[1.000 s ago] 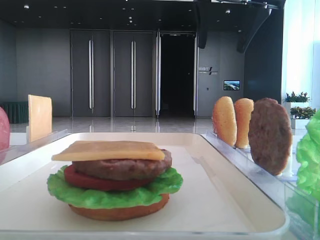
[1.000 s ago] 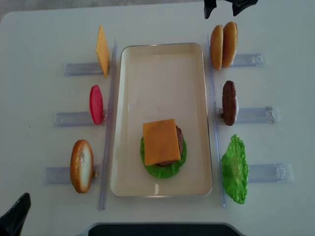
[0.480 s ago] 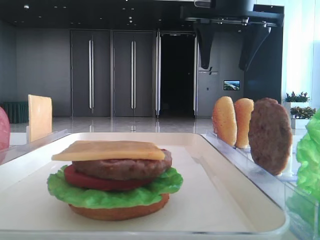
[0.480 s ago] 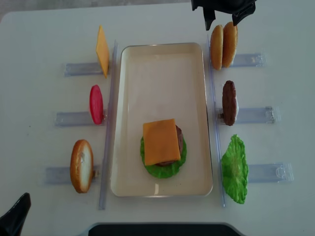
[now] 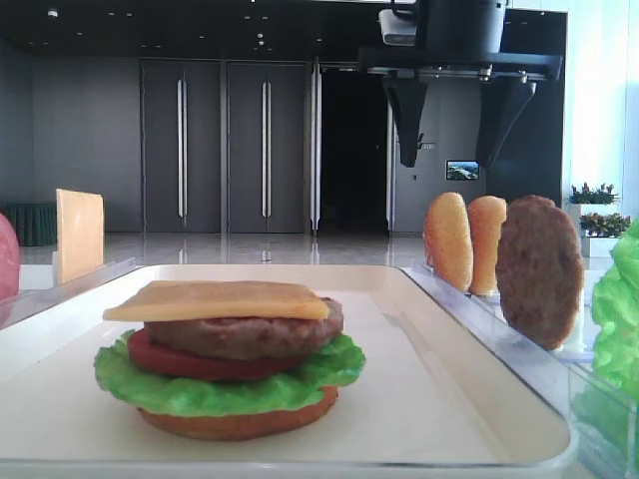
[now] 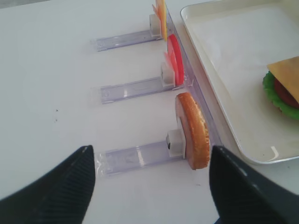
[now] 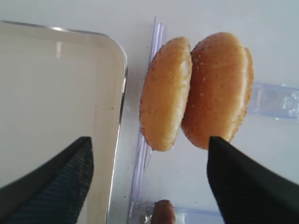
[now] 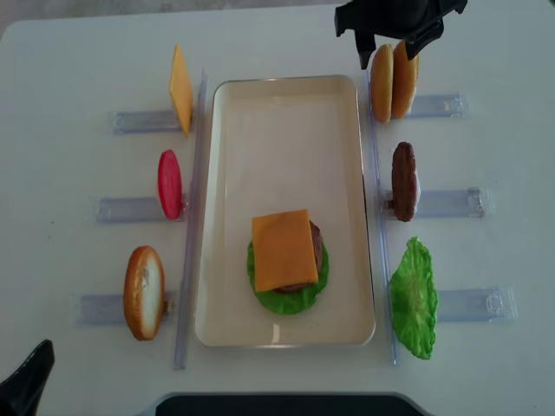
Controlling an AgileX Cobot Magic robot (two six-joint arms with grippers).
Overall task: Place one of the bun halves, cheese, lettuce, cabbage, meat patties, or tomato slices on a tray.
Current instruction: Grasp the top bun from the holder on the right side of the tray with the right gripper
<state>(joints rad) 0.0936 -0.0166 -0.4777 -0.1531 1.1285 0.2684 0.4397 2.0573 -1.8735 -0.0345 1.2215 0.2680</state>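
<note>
Two bun halves point(image 7: 196, 93) stand below the wide-open, empty right hand point(image 7: 149, 182).

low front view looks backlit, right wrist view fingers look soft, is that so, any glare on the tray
Low exterior view: yes, the right gripper is a dark silhouette against a dim hall, with a blown-out window at far right. Right wrist view: the near fingers are blurred, while the bun halves stay sharp. The tray rim shows a thin bright glint. Overhead view: flat, even light with soft shadows.

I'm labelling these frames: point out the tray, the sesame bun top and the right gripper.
tray point(image 8: 286, 130): overhead view, bare floor.
sesame bun top point(image 7: 218, 88): right wrist view, domed face.
right gripper point(image 5: 451, 125): low front view, gap between open fingers.
</note>
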